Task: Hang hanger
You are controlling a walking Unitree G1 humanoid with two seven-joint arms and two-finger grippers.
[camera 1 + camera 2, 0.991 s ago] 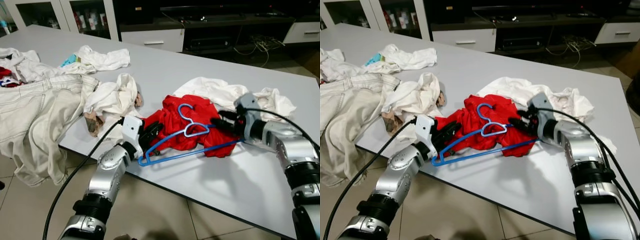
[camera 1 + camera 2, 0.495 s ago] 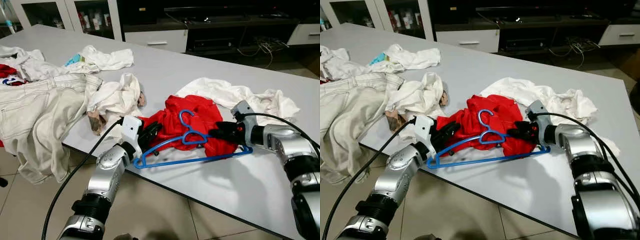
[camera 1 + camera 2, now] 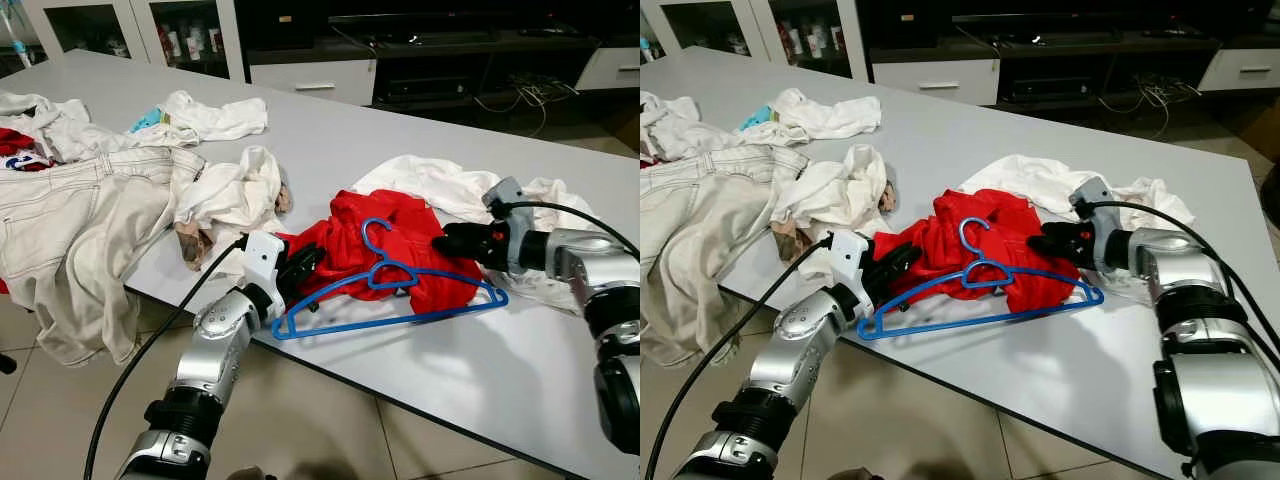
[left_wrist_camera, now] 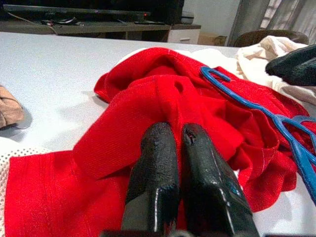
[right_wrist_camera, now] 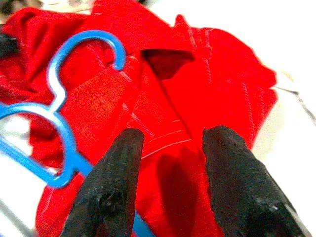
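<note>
Blue plastic marks the hanger (image 3: pixel 390 300), which lies flat on the grey table (image 3: pixel 480 370), its hook resting on top of a crumpled red garment (image 3: pixel 400 240) and its long bar on the bare tabletop toward the near edge. The left gripper (image 4: pixel 175 136) sits at the near left end of the red garment, its two black fingers pressed together on a fold of the red cloth, just beside the hanger's left tip. The right gripper (image 5: pixel 173 143) hovers at the right side of the red garment, fingers spread apart with nothing between them, pointing at the cloth close to the hanger's right shoulder. A white shirt (image 3: pixel 440 185) lies bunched behind and to the right of the red garment, touching it. Farther left, a second white cloth (image 3: pixel 235 190) is heaped near the table edge, and pale jeans (image 3: pixel 70 230) drape over the left corner.
</note>
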